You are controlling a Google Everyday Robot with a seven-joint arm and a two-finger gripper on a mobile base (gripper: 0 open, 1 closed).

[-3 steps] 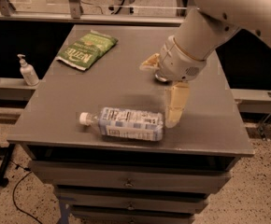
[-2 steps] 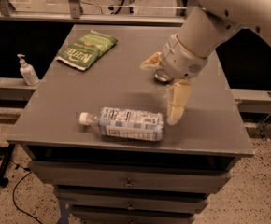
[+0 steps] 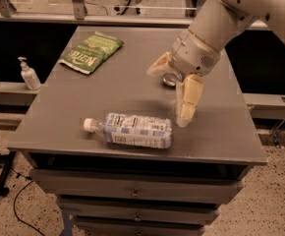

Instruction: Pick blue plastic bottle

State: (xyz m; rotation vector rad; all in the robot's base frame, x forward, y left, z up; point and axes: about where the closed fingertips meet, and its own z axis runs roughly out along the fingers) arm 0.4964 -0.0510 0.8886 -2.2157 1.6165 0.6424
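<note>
Little has moved since the earlier frame: the gripper stays open just beside the lying bottle's base, grasp not yet made.

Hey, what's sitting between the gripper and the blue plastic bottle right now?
Nothing: the camera view shows only bare tabletop between the blue plastic bottle and the open gripper, which is just right of its base.

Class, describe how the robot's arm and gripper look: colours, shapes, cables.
The arm is white, with smooth rounded segments and a pale grey drum-shaped wrist. The gripper, over the table beside the blue plastic bottle, has two cream, flat, tapering fingers. No cables show.
</note>
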